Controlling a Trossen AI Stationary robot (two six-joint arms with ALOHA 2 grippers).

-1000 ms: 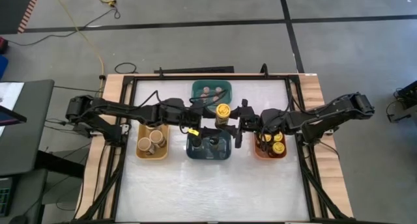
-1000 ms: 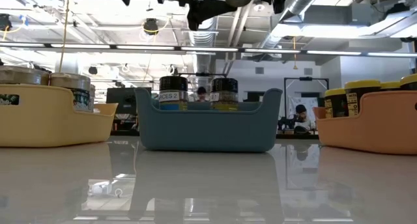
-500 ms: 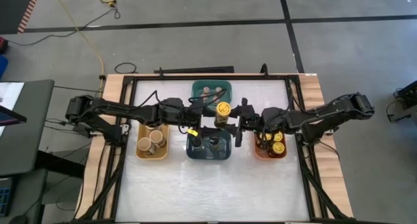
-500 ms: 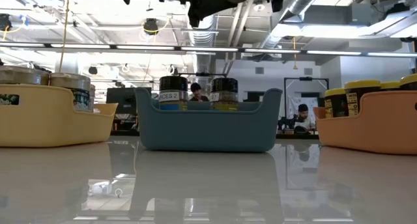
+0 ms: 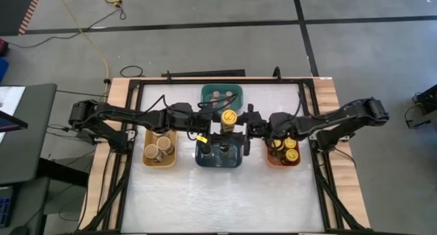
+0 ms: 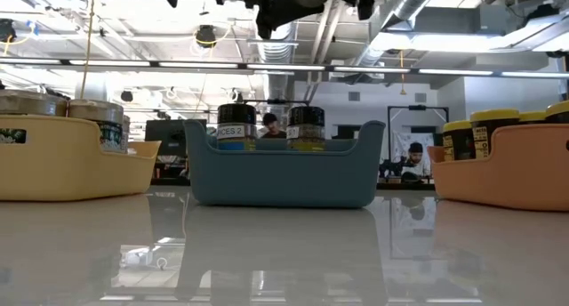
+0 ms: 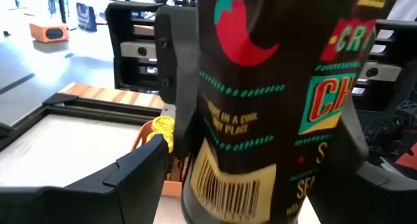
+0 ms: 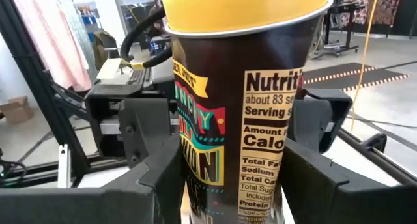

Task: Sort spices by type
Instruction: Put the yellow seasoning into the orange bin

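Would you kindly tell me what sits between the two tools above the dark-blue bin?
A yellow-lidded spice jar, upright, sits between the left tool and the right tool; the high view and both wrist views show it.

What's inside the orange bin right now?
The orange bin holds yellow-lidded jars; three or so lids show. The right gripper arm covers its far end, so the count is unsure.

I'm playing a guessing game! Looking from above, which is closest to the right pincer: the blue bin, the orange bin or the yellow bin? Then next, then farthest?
From the right pincer:
1. Blue bin, just below it, table's middle.
2. Orange bin, on the right side.
3. Yellow bin, far across on the left.
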